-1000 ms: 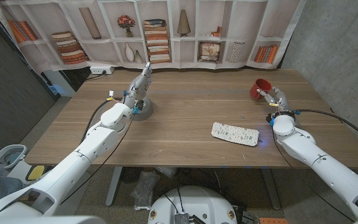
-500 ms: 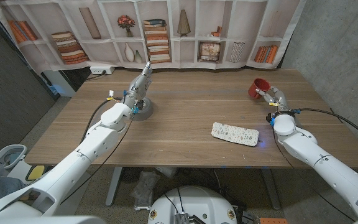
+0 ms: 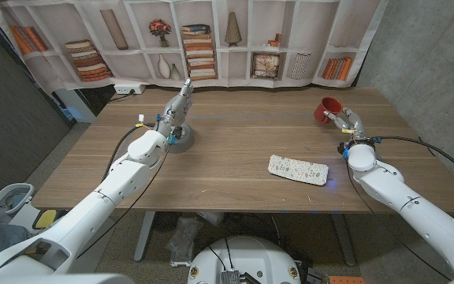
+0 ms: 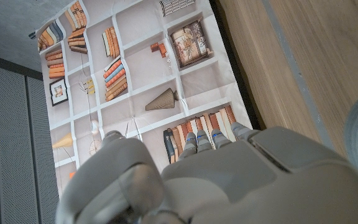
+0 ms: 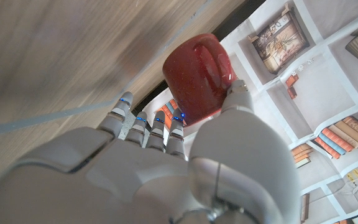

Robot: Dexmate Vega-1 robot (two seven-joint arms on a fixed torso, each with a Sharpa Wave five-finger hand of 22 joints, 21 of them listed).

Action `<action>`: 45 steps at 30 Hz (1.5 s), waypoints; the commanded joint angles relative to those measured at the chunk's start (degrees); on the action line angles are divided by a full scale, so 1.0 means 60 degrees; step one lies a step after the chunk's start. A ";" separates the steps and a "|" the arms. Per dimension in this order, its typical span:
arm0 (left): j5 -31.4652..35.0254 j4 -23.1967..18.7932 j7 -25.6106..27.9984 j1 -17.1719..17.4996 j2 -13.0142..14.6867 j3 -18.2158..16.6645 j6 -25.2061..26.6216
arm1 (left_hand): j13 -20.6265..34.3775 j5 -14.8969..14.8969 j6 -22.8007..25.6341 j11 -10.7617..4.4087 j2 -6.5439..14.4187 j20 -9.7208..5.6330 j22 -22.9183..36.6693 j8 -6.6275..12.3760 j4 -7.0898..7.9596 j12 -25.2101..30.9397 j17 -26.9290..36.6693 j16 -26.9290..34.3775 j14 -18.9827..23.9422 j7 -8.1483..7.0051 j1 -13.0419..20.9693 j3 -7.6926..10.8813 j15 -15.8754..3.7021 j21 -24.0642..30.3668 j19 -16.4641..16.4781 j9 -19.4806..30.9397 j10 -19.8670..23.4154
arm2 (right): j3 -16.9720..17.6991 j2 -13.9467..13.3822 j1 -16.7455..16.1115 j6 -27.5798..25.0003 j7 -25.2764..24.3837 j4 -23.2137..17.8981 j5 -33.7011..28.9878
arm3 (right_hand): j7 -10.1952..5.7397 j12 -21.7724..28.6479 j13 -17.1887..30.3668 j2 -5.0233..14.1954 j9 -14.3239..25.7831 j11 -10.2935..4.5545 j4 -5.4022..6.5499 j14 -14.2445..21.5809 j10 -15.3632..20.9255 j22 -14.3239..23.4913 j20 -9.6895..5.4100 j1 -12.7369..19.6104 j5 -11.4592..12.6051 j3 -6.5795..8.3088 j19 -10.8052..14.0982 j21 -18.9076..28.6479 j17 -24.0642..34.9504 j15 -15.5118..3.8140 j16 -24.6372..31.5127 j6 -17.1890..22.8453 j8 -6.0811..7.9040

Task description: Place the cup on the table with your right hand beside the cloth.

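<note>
Slightly farther back than a second ago, the right robot hand [image 3: 345, 120] grips the red cup [image 3: 326, 110] tipped sideways above the counter's [image 3: 235, 158] far right, well beyond the cloth [image 3: 297, 169].

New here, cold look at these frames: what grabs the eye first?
The red cup, held by the right hand near the table's far right corner. Next, the pale patterned cloth lying alone toward the table's near right. The left hand points forward, about level, at far left, above a grey round base.
</note>
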 commanded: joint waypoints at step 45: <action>-0.0002 0.0007 -0.0040 -0.0043 0.0006 -0.0005 -0.0053 | 0.0050 -0.0025 0.0014 0.0022 0.0074 -0.0267 0.0044 -0.0023 -0.0012 -0.0018 0.0022 -0.0017 0.0009 0.0030 0.0100 -0.0180 0.0011 0.0072 -0.0243 0.0037 0.0011 | 0.0287 -0.0462 -0.0417 0.0094 0.0495 -0.1124 -0.0181 | -0.1132 -0.0059 -0.0004 0.0238 0.0050 -0.0077 0.0017 0.0055 0.0284 0.0029 -0.0006 0.0130 -0.0423 0.0186 0.0095 -0.0074 0.0003 -0.0058 -0.0102 0.1482 -0.0019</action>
